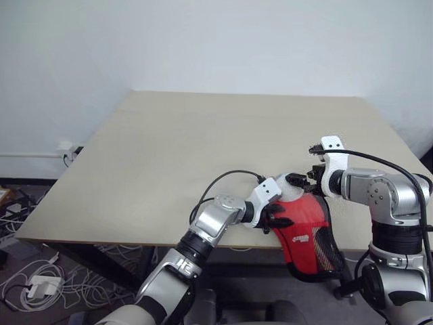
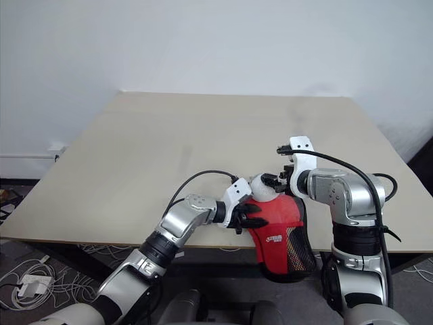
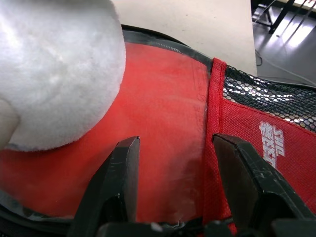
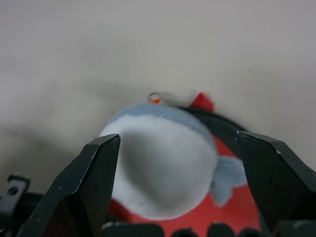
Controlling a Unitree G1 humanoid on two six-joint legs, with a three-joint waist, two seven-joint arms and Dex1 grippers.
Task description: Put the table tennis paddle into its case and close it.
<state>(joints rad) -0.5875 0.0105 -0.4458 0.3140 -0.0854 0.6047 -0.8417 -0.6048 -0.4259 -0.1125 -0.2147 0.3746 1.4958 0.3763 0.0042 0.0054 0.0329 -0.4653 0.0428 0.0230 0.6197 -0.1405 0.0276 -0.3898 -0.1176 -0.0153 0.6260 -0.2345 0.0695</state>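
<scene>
The case overhangs the surface's near edge. The left gripper rests on it, jaws apart; right gripper jaws wide. Risk — the unclamped case slides off.

The case, a red fabric pouch with a black mesh panel and small white logo, droops over the bench edge, its upper end under the left pincer, just below the right pincer; a white-and-grey plush charm sits on its top
</scene>
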